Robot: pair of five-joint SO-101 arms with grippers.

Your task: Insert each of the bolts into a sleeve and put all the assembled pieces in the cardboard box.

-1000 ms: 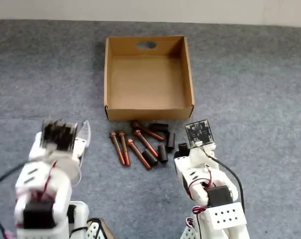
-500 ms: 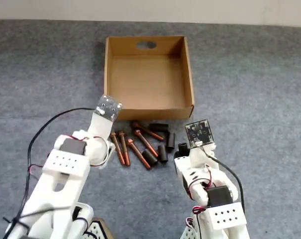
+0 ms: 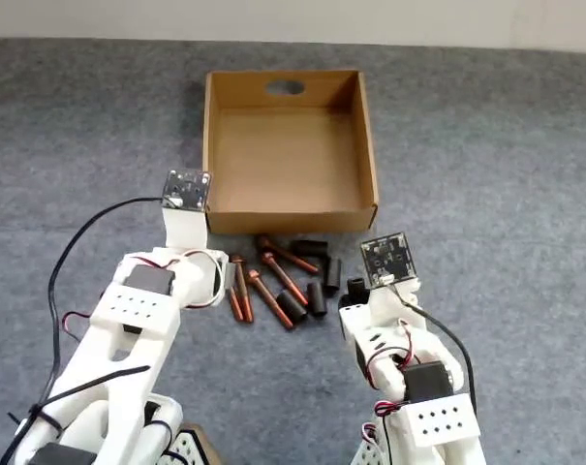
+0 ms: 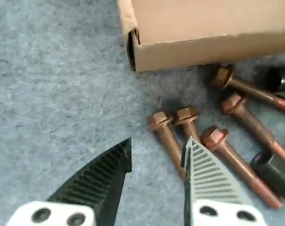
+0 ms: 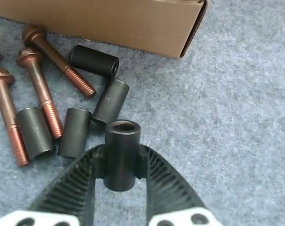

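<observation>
Over on the left, the left arm [image 3: 138, 320] leans in across the pile and covers the head of the leftmost bolt in the high view. Its wrist view shows the left gripper [image 4: 157, 149] about half open with nothing in it. The dark finger [image 4: 104, 174] is over bare carpet [image 3: 486, 174], and the pale finger [image 4: 206, 174] crosses the shanks of the leftmost bolts, though whether it touches them is hard to say. There are five bolts, copper-brown with hex heads, lying fanned on the carpet just in front of the cardboard box [image 3: 207, 145], and a couple run off that wrist view's edge. The box sits open-topped, with an oval hand hole [image 3: 285, 87] in its far wall. Right of the bolts are the sleeves [image 5: 110, 101], four short black tubes lying loose, two of them touching bolt shanks. Next comes the right gripper [image 5: 121, 155], clamped on the held sleeve [image 5: 122, 136], which stands nearly upright with its bore showing on top and its lower end showing between the ribbed fingers. From above, the held sleeve shows just left of and below the camera board [image 3: 385, 257]. Right of the box corner and the sleeves lies wide grey carpet.
</observation>
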